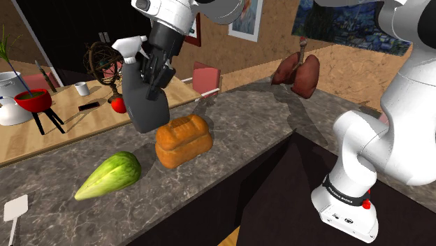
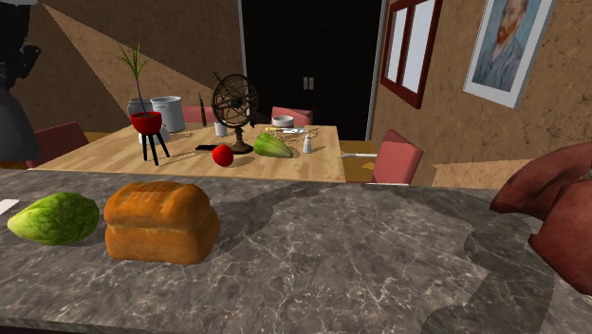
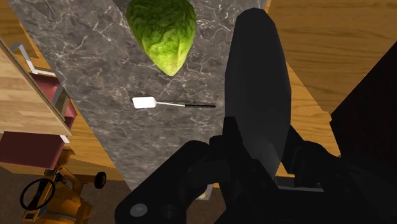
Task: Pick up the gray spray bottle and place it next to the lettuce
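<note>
Gripper (image 1: pixel 151 73) clamped on bottle (image 1: pixel 144 106), held in air above bread (image 1: pixel 183 140). Bottle body smooth, dark grey, rounded, tilted; pale trigger head. Lettuce (image 1: pixel 110 175) lies on marbled grey counter (image 1: pixel 258 119) beside loaf: green, ribbed, tapering to point. Loaf orange-brown, domed. Flat white spatula (image 3: pixel 153 102) near lettuce tip.

Layout in the shoulder view. On the counter (image 1: pixel 244 126), the lettuce (image 1: pixel 110 175) lay left of the bread loaf (image 1: pixel 184 140), near it but apart. The spatula (image 1: pixel 15 208) lay farther left again, by the counter's front edge. The lung model (image 1: pixel 297 72) stood at the far right end, well apart from the loaf. The spray bottle (image 1: pixel 143 98), clasped in the tool (image 1: pixel 152 73), hung above the counter, over and just left of the loaf.
</note>
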